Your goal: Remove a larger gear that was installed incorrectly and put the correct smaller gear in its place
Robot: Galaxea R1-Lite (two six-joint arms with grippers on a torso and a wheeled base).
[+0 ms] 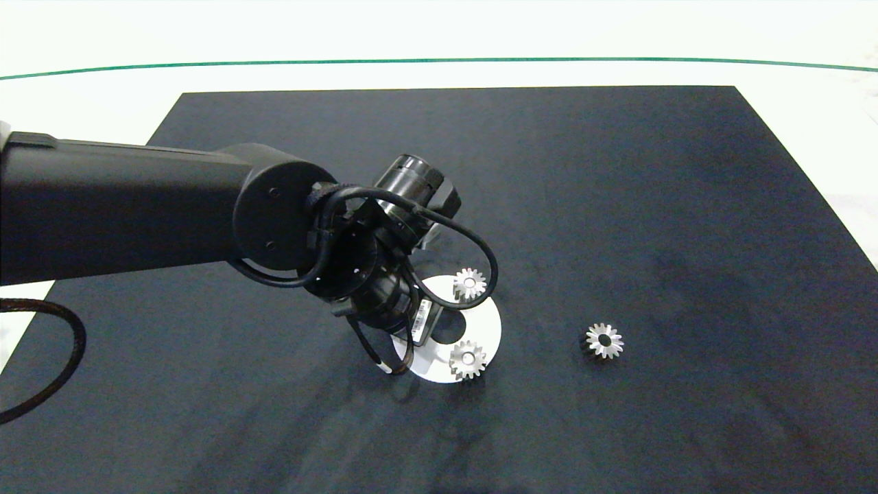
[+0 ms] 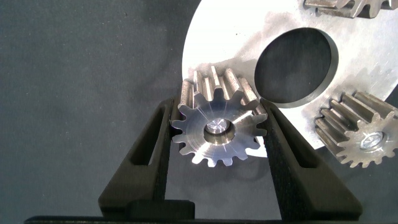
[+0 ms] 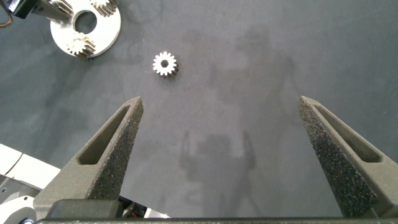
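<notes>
A silver larger gear (image 2: 216,132) sits on a pin at the edge of the round metal plate (image 2: 249,37). My left gripper (image 2: 219,109) is shut on it, one dark finger against its teeth on each side. In the head view the left gripper (image 1: 392,357) stands over the plate's (image 1: 488,322) left part and hides that gear. The smaller gear (image 1: 604,340) lies loose on the black mat to the right of the plate, its centre bore empty. My right gripper (image 3: 221,109) hangs open over bare mat, well away from the smaller gear (image 3: 165,63).
Two more silver gears (image 1: 470,283) (image 1: 468,359) stand on pins on the plate, around its round centre hole (image 2: 295,65). The black mat (image 1: 617,206) covers most of the white table. The left arm's cable loops over the plate's left side.
</notes>
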